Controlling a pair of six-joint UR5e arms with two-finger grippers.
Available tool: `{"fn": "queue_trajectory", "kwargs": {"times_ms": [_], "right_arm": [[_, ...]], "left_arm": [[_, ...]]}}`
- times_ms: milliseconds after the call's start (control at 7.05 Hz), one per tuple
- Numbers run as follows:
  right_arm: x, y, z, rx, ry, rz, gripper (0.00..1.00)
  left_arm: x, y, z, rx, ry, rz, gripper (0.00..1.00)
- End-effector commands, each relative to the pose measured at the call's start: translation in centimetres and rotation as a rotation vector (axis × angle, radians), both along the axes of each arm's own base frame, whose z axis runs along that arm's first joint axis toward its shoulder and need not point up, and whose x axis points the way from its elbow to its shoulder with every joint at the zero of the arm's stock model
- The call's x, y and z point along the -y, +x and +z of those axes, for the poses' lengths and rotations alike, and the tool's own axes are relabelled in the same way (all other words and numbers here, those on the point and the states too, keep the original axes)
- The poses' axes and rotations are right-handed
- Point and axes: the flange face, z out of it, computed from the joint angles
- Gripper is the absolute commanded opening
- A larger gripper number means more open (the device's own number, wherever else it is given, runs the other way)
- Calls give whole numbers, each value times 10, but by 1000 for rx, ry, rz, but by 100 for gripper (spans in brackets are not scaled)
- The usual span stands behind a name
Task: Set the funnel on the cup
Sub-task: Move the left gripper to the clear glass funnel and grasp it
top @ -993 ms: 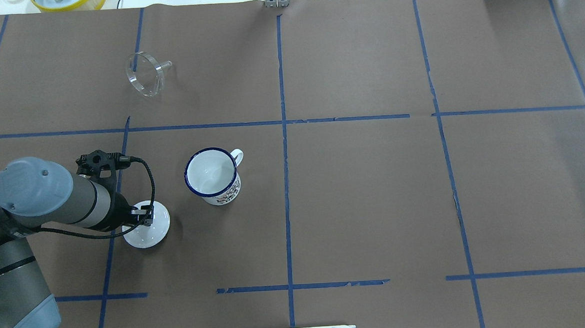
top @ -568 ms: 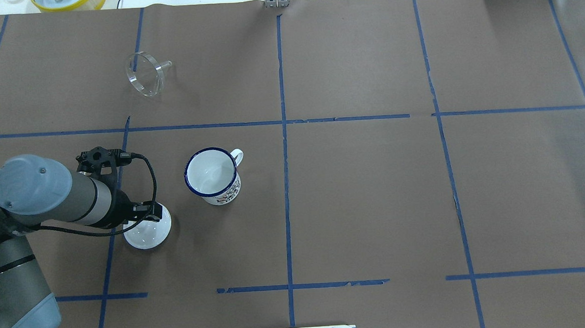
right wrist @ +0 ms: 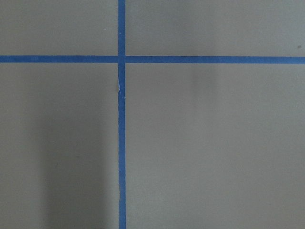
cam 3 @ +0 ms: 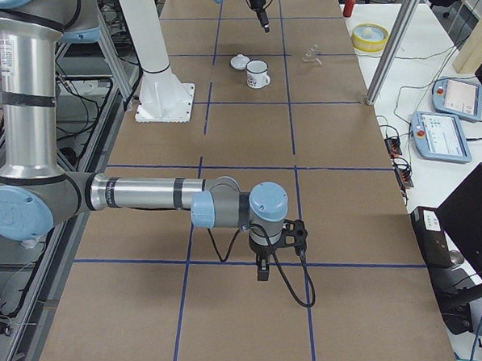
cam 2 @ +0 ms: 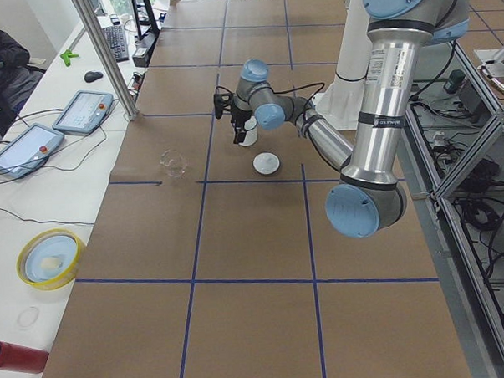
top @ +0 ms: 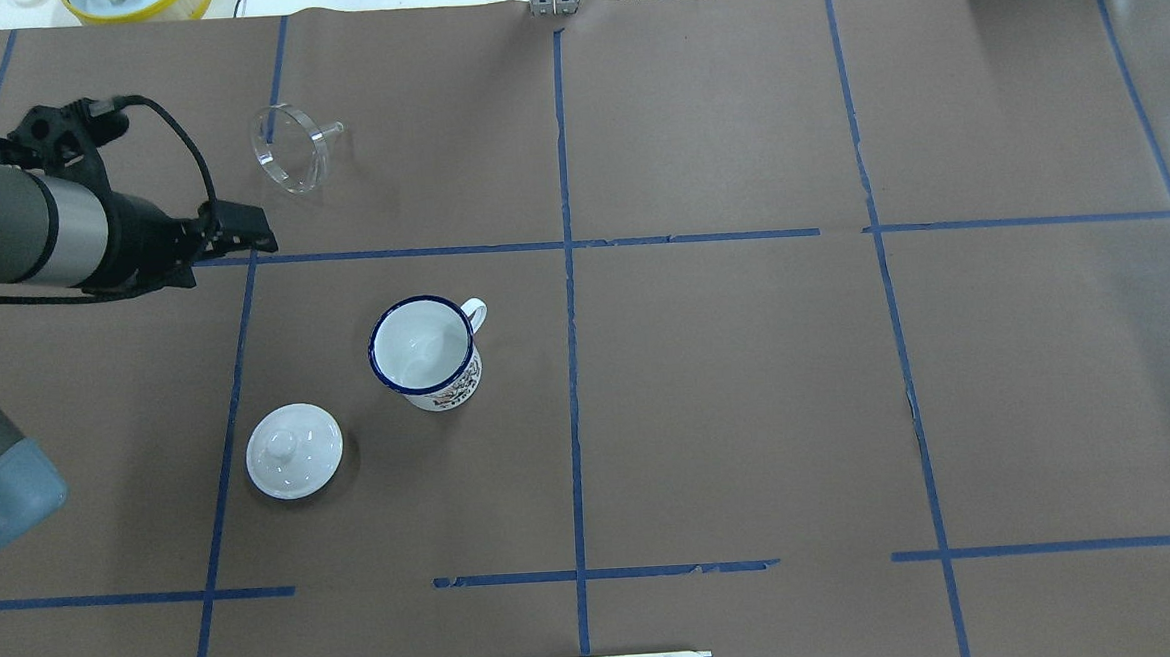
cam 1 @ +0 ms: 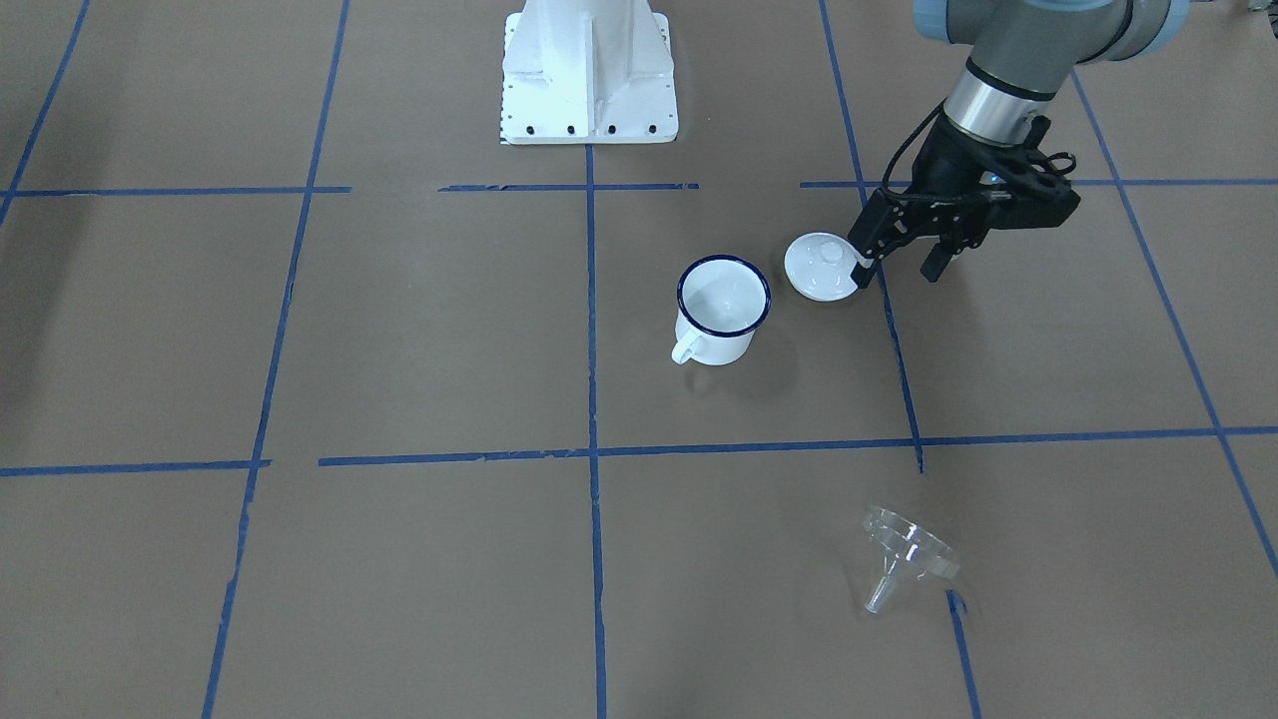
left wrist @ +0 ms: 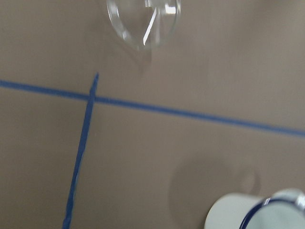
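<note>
a wide table covered in brown paper (top: 750, 410) and marked into cells by blue tape lines (top: 572, 369) fills every view. the grey and light-blue left arm (top: 29, 232) reaches in over the table's left side, held up off the surface. the matching right arm (cam 3: 145, 194) stretches high over bare paper well away from the objects. the black two-finger left gripper (cam 1: 897, 277) hangs in the air with its fingers spread and nothing between them. the right gripper (cam 3: 263, 272) points down at the paper, and i cannot tell how its fingers stand.

the small white enamel mug with a dark blue rim (top: 424, 352) stands upright and empty, its loop handle turned away from the robot. the round white lid with a knob (top: 294, 451) lies knob up on the paper, near the mug on its left and closer to the robot, not touching it. the small clear transparent funnel (top: 290, 149) lies on its side in the far left cell, across a tape line from the mug and well apart from it.
</note>
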Motion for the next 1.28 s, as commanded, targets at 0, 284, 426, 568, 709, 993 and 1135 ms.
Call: {"fn": "queue_trajectory", "kwargs": {"times_ms": [0, 284, 426, 568, 709, 993, 1135], "right_arm": [[0, 0, 0, 0, 0, 0, 100], [0, 0, 0, 0, 0, 0, 100], [0, 0, 0, 0, 0, 0, 100], [0, 0, 0, 0, 0, 0, 100], [0, 0, 0, 0, 0, 0, 100], [0, 0, 0, 0, 0, 0, 100], [0, 0, 0, 0, 0, 0, 100]], "left_arm": [[40, 4, 26, -242, -121, -191, 100], [111, 57, 67, -300, -246, -338, 100], [125, 61, 86, -362, -243, -411, 100], [132, 58, 105, -380, -271, -447, 98], [144, 63, 120, -366, -307, -471, 94], [176, 84, 125, -376, -307, -520, 90], [178, 87, 123, -379, -309, -521, 73]]}}
